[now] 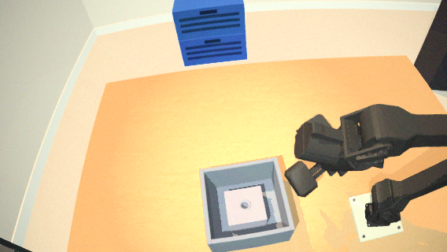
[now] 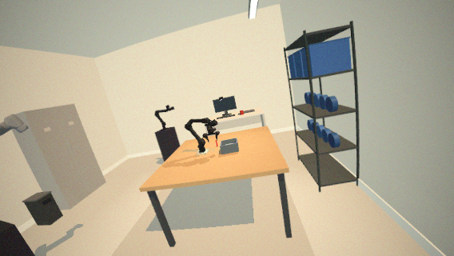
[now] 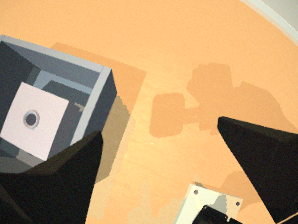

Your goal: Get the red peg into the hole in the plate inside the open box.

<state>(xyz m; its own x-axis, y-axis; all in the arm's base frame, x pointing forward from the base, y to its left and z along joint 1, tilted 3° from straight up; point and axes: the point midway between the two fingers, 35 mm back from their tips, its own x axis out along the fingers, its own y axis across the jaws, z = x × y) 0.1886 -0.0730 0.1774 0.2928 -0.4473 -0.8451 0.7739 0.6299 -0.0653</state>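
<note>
The red peg (image 2: 217, 143) shows only in the exterior view, small and upright, just below the gripper's fingers and left of the box. I cannot find it in the top view or the wrist view. The open grey box (image 1: 252, 237) (image 2: 228, 150) (image 3: 92, 108) stands on the table. Inside at its bottom lies the pale plate (image 1: 234, 197) (image 3: 52, 107) with a round hole (image 1: 245, 205) (image 3: 31, 119); no peg shows in the hole. My gripper (image 1: 308, 151) (image 2: 212, 138) (image 3: 161, 129) is open and empty, above the table beside the box.
The arm's white base plate (image 1: 356, 220) (image 3: 186, 212) is right of the box in the top view. Blue drawers (image 1: 212, 35) stand beyond the table (image 1: 157, 118) (image 2: 240, 166). A shelf rack (image 2: 332, 168) stands at the right in the exterior view.
</note>
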